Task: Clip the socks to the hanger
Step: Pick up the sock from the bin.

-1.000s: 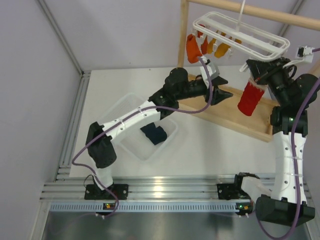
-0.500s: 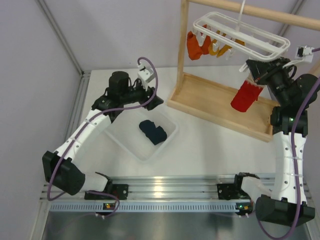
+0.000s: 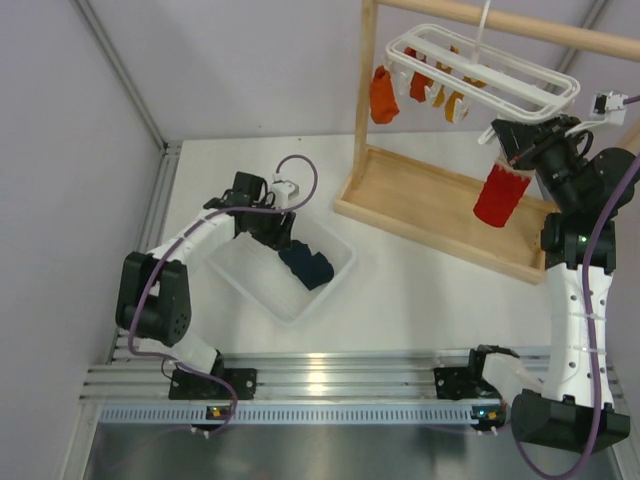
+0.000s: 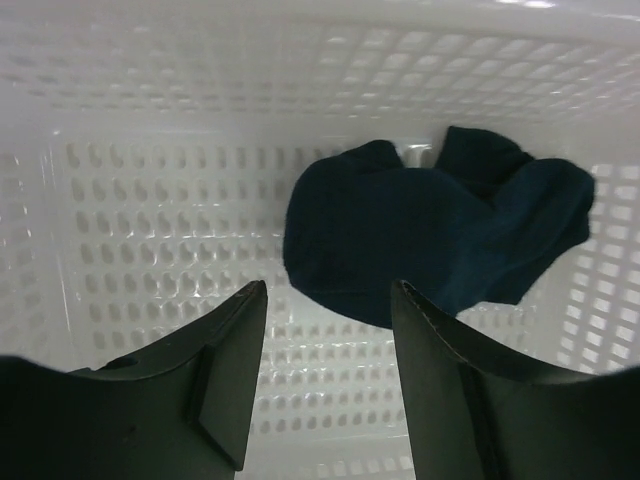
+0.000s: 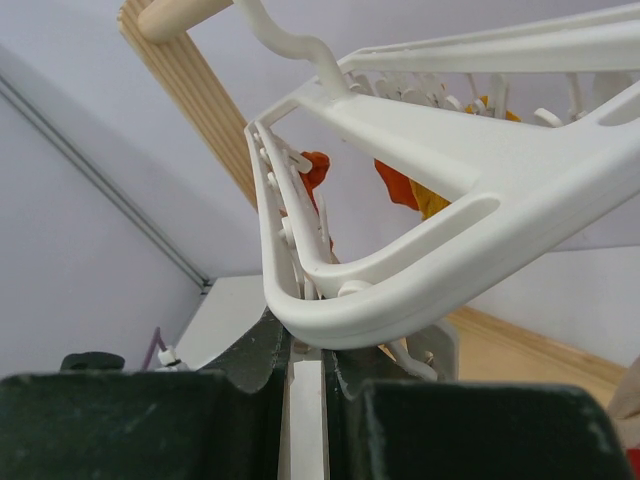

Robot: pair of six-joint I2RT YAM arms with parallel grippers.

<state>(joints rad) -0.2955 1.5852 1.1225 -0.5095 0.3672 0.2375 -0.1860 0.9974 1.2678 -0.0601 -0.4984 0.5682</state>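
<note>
While the left gripper [image 4: 328,300] hung low inside the white basket [image 4: 150,200], its two dark jaws stood apart with nothing between them. Just past them lay the navy sock [image 4: 430,235]. It was dark blue, soft and bunched into a lump on the basket floor. In the top view this was at the left middle of the frame. In the upper right, the red sock [image 3: 500,195] hung down under the right gripper [image 5: 307,345]. It was bright red and looked like a little tube. The right jaws were pressed close together just under a corner of the white hanger [image 5: 450,250], with a thin white bit between them. The hanger hung from the wooden rack [image 3: 440,200]. An orange sock [image 3: 383,95] dangled from its left end.
</note>
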